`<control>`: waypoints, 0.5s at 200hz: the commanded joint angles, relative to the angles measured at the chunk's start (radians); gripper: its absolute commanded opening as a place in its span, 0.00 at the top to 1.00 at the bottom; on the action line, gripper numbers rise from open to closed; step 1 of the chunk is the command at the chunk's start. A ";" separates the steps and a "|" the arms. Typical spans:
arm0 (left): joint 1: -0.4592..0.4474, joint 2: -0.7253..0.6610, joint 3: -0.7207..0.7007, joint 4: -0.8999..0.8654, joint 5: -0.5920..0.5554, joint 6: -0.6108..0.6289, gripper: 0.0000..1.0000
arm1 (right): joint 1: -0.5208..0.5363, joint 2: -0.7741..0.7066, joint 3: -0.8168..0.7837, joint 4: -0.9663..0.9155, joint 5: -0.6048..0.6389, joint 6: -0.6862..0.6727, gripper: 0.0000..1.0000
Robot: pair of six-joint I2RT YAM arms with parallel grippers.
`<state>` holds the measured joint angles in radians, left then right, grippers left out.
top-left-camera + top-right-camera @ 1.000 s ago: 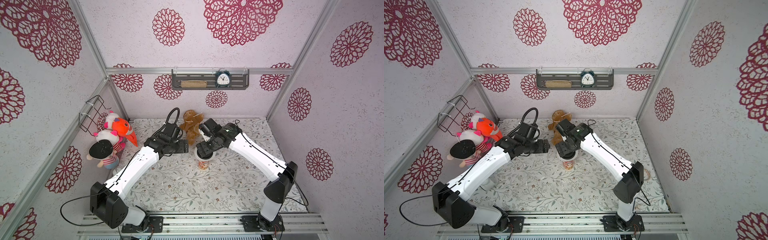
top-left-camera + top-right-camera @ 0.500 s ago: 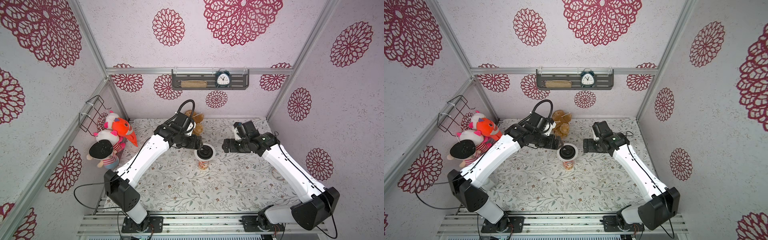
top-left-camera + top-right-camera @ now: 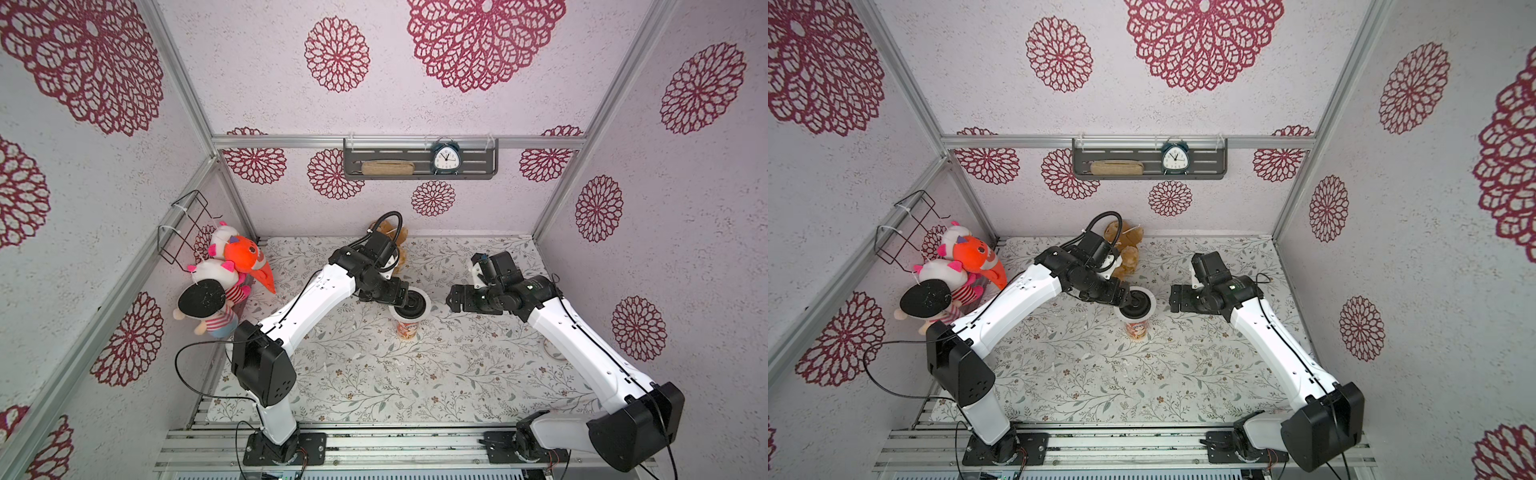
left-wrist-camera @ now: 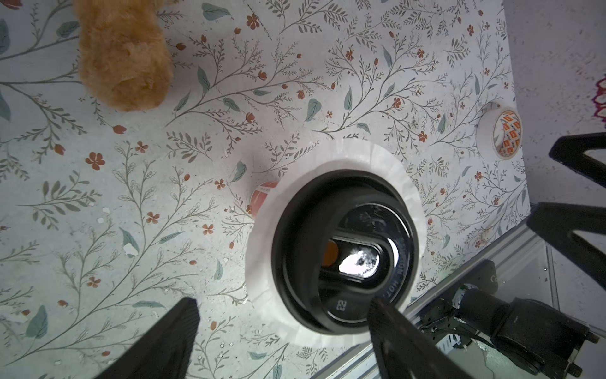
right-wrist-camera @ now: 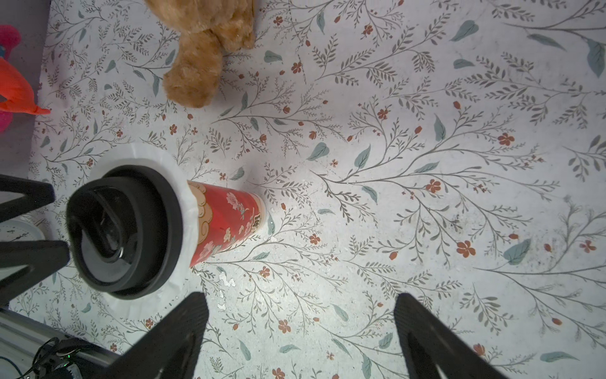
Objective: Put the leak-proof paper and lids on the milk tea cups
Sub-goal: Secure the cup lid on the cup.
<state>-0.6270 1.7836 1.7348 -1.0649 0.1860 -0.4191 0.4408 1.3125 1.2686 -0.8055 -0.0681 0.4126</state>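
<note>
The milk tea cup (image 3: 406, 330) (image 3: 1137, 330) stands upright mid-table, its red print clear in the right wrist view (image 5: 226, 220). The leak-proof paper (image 4: 262, 262) (image 5: 185, 229) lies over its rim as a white frill. A black lid (image 3: 411, 303) (image 4: 344, 249) sits on top of the paper. My left gripper (image 3: 401, 297) (image 4: 283, 305) hovers open at the lid's left side, one finger (image 4: 393, 328) over the lid's edge and the other wide of it. My right gripper (image 3: 451, 300) (image 5: 300, 300) is open over bare table, right of the cup and apart from it.
A brown plush toy (image 3: 392, 245) lies behind the cup, close to my left wrist. More plush toys (image 3: 224, 282) are piled at the left wall under a wire basket (image 3: 187, 226). A tape roll (image 4: 501, 134) lies near the right wall. A shelf with a clock (image 3: 444, 160) hangs on the back wall.
My right gripper has drawn back from over the cup to its right side. My left arm has swung in to the cup, which now carries the black lid.
</note>
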 commanded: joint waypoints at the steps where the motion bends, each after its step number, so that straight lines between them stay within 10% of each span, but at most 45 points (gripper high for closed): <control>1: -0.008 0.023 0.022 0.028 0.003 0.008 0.14 | -0.007 -0.029 -0.002 0.013 -0.012 0.009 0.08; 100: -0.008 0.060 0.025 0.075 -0.016 -0.007 0.15 | -0.010 -0.042 -0.038 0.022 -0.015 0.005 0.08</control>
<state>-0.6285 1.8328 1.7348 -1.0203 0.1806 -0.4232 0.4370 1.3102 1.2324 -0.7963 -0.0814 0.4126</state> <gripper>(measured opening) 0.856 0.923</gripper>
